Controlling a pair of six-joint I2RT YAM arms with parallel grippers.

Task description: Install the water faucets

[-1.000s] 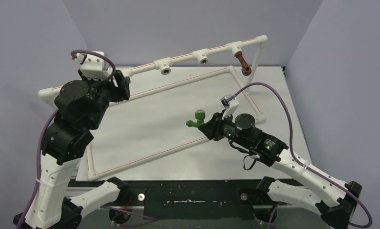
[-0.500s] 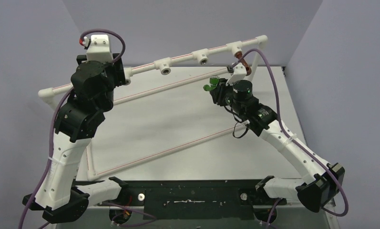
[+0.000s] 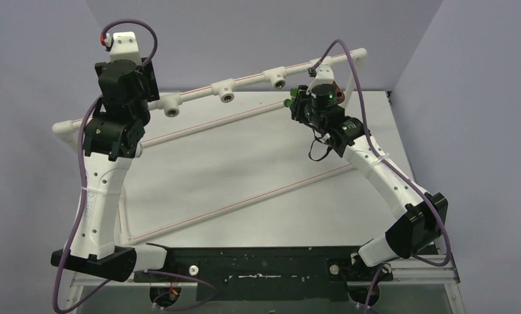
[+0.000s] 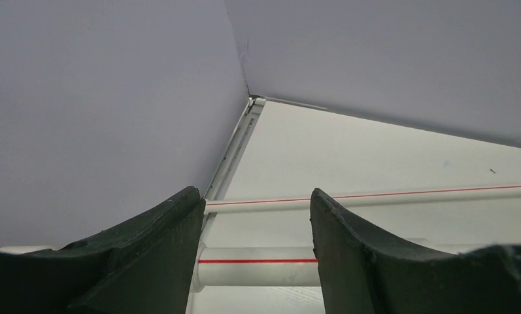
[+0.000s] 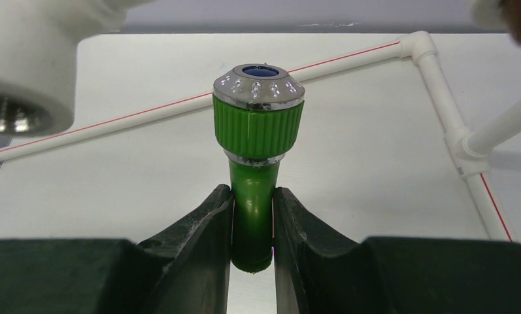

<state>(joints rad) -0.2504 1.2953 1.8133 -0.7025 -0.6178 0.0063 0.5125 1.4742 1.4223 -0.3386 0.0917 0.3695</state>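
Right end effector (image 5: 252, 196) clamps the green faucet (image 5: 257, 124) by its neck, silver-rimmed end forward, near a white tee socket (image 5: 22, 72) for screwing in; left end effector (image 4: 257, 203), half-open, hovers by the frame pipe (image 4: 257, 267), perhaps to brace it

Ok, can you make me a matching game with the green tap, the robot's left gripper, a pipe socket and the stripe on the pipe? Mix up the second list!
Things:
1. green tap
2. left gripper
3. pipe socket
4. stripe on the pipe

What fits:
A. fingers apart
B. metal thread inside, nothing screwed in
C. squeezed in the right gripper
D. red

Right pairs: 1-C, 2-A, 3-B, 4-D.
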